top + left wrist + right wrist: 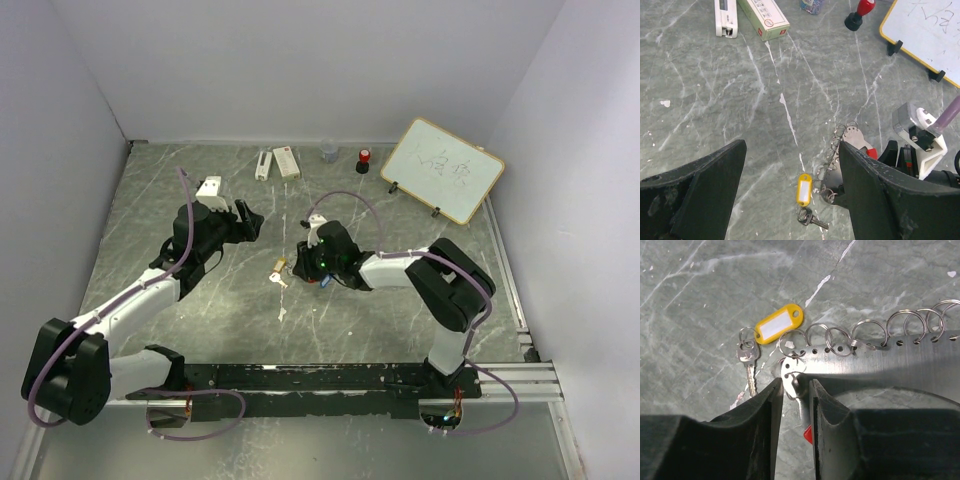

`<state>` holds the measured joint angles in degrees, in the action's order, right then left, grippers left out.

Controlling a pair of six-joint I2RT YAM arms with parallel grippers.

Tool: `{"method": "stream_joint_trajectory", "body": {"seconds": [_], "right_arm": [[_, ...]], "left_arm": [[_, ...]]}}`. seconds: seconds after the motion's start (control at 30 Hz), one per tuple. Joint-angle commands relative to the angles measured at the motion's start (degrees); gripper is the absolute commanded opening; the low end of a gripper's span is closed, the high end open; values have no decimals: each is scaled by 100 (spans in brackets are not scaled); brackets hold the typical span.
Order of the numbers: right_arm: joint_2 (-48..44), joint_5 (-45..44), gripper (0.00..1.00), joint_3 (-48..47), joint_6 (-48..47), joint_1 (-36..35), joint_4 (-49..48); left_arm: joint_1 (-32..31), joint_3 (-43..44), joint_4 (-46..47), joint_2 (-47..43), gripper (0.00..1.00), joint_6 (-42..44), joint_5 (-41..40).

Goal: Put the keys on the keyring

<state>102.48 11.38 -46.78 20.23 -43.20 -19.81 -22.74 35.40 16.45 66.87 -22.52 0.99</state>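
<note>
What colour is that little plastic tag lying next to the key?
The tag is yellow with a white insert; clearest in right wrist view.

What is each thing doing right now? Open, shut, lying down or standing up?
Left fingers: wide open, holding nothing.
Metal strip: rings threaded through its holes.
Right fingers: nearly together around the metal strip's end; grip unclear.
Silver key: lying flat, ringed to the yellow tag.
Stamp: standing upright.
Whiteboard: propped up, scribbled on.
Box: lying flat, shut.

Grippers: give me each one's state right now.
Left gripper: open, holding nothing.
Right gripper: jaws narrow around the end of the metal strip; grip cannot be told.
</note>
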Motion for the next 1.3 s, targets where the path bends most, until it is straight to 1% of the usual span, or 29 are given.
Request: {"method": "stream_joint_trajectory", "body": {"seconds": [0.0, 0.1, 0.2, 0.37, 0.53, 0.63, 0.73, 0.9, 1.03, 1.27], "right_arm": [[219, 47, 26, -130, -60, -39, 1], [288, 75, 21, -172, -69, -50, 42], [257, 53, 9, -143, -63, -56, 39], [4, -103, 3, -123, -130, -82, 104], [-489, -367, 1, -65, -333, -189, 180], [-833, -665, 1, 15, -555, -300, 214], [-1169, -988, 0, 124, -716, -313, 240], [-1667, -1323, 0, 236, -923, -328, 316], [-1959, -1499, 0, 206, -1055, -324, 456], [-2391, -1598, 0, 173, -1200, -322, 579]], "left_arm": [[-55, -58, 145, 26, 86, 26, -123], [-55, -40, 123, 41, 86, 39, -126], [-53, -42, 120, 44, 86, 41, -138], [-55, -42, 131, 54, 86, 38, -118], [-55, -35, 192, 56, 85, 36, 14], [-70, -58, 376, 33, 85, 165, 505], [-139, -83, 578, 49, 83, 503, 1064], [-266, -203, 855, 93, 80, 756, 1698], [-351, -209, 928, 140, 78, 903, 1954], [-624, -195, 1108, 189, 72, 1119, 2137]]}}
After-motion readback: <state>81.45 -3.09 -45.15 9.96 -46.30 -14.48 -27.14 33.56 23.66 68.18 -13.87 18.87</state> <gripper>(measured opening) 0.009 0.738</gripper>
